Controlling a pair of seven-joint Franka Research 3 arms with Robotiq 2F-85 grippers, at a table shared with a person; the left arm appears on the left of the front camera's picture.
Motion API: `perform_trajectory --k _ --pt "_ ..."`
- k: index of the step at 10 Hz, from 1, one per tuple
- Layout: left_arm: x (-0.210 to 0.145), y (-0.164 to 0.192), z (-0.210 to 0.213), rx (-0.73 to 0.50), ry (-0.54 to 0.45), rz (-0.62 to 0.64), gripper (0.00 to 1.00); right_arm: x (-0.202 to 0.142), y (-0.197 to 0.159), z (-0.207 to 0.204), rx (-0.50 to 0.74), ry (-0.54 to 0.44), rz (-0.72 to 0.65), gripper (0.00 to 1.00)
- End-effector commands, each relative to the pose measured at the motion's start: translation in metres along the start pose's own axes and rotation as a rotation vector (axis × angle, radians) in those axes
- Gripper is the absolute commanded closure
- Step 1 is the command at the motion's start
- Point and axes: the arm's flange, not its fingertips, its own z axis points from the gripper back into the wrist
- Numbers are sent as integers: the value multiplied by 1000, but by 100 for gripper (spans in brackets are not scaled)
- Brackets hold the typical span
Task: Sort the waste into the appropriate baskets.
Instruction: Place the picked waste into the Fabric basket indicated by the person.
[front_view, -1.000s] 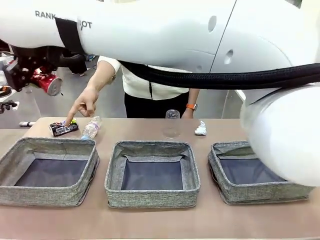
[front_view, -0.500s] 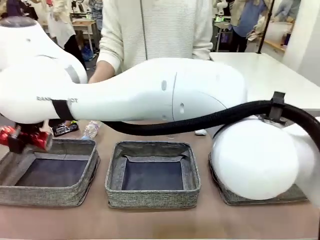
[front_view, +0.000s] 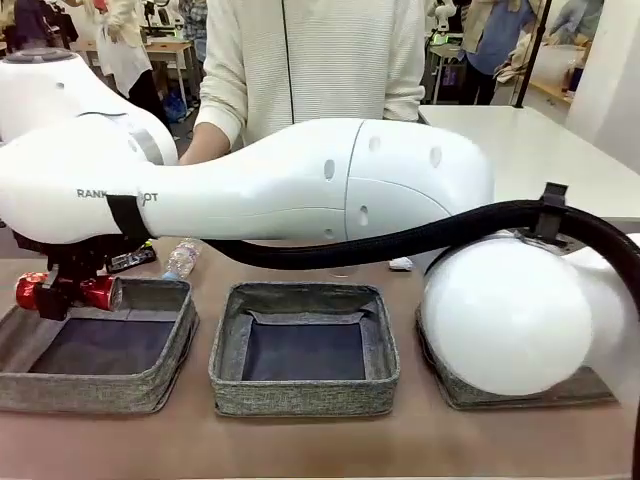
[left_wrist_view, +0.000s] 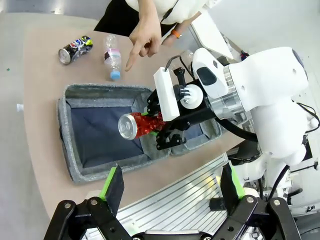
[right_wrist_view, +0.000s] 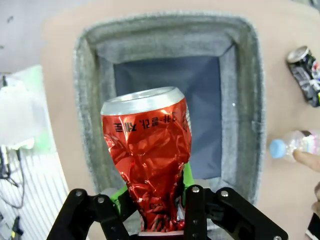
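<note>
Lower and further in than a moment ago, the right gripper (front_view: 66, 296) has the crushed red aluminium can (front_view: 68, 291) pinched by its crumpled middle, just above the open inside of the left-hand grey woven fabric basket (front_view: 150, 392). I'd keep it over the dark lining and let go low, so it can't bounce off the soft rim. The left gripper (left_wrist_view: 171, 184) stands wide and empty. From the front, the white right arm (front_view: 300, 190) blocks much of the far tabletop (front_view: 300, 440) and most of the matching grey basket on the right (front_view: 452, 392).
</note>
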Motion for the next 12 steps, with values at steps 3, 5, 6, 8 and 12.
perform_trajectory --k 3,5,6,8,12 --pt "-1 0 -4 3 -10 -8 0 5 -3 7 0 18 -10 70" --pt "-1 0 -4 3 -10 -8 0 4 -5 9 -3 13 -24 12" --pt "-1 0 -4 3 -10 -8 0 3 -5 9 -4 13 -28 0" --pt "-1 0 -4 3 -10 -8 0 2 -7 10 -10 13 -32 0" --pt "-1 0 -4 3 -10 -8 0 -1 -9 12 -12 18 -53 0"
